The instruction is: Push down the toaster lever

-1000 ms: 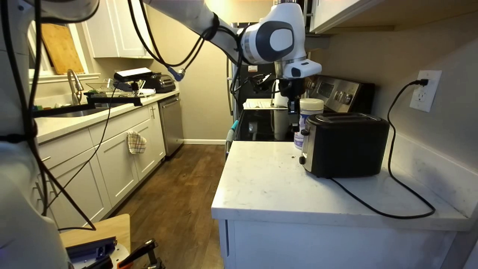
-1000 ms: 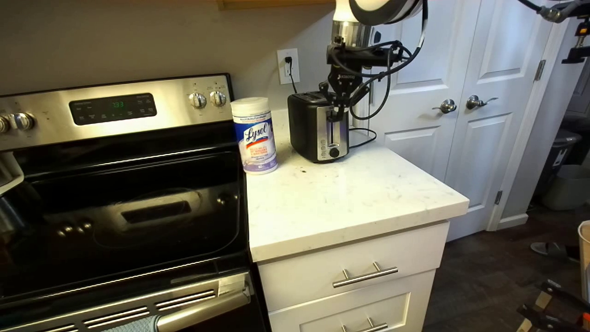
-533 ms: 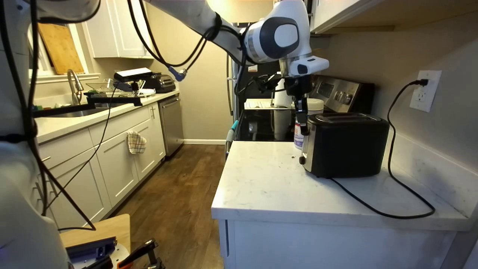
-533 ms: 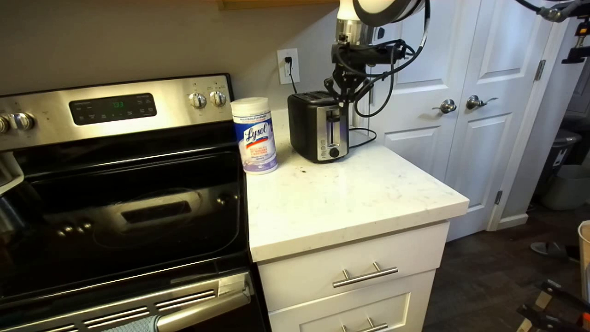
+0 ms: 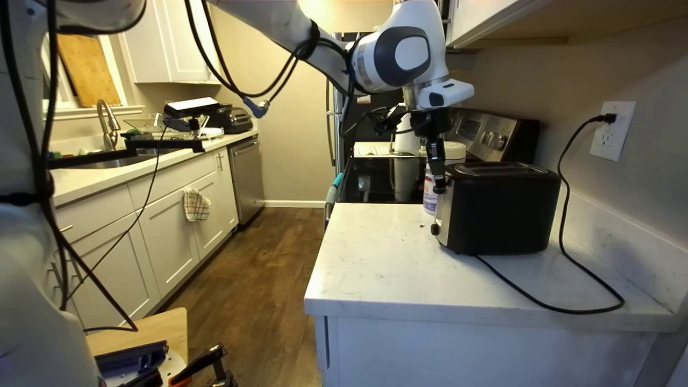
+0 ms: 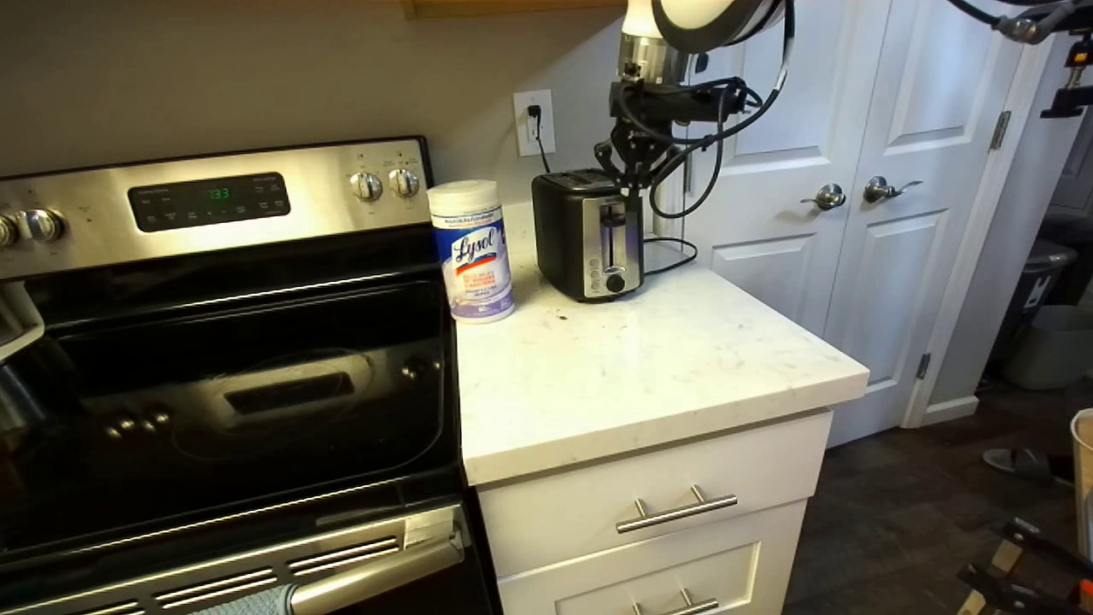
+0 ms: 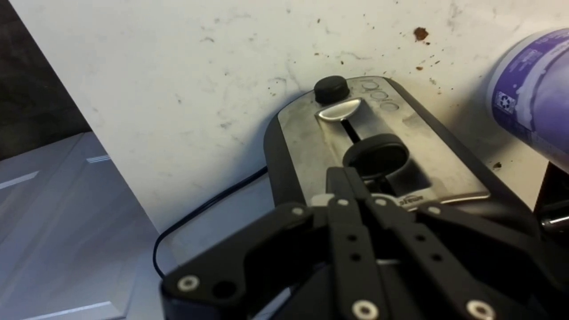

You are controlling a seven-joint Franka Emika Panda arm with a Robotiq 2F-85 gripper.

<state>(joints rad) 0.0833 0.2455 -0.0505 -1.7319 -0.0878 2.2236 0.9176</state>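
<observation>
The black toaster [image 5: 500, 209] stands on the white counter [image 5: 376, 263], its narrow silver end face outward; it also shows in an exterior view [image 6: 564, 231]. The lever, a black rounded tab [image 7: 378, 153], is near the top of its slot in the wrist view and in an exterior view [image 6: 612, 215]. My gripper [image 7: 346, 171] is shut and empty, fingertips together close beside the lever. In both exterior views the gripper [image 5: 439, 188] [image 6: 633, 201] is at the upper end face. I cannot tell whether the tips touch the lever or the face.
A wipes canister [image 6: 474, 256] stands beside the toaster, near the stove [image 6: 256, 376]. The power cord [image 5: 570, 309] loops over the counter to the wall outlet [image 5: 613, 130]. A round knob [image 7: 331, 90] is on the lower end face. A cabinet [image 5: 516, 32] hangs above.
My gripper has moved in toward the toaster's end face, mostly in the first half second. The toaster has shifted very slightly back. The lever's height on the slot looks the same.
</observation>
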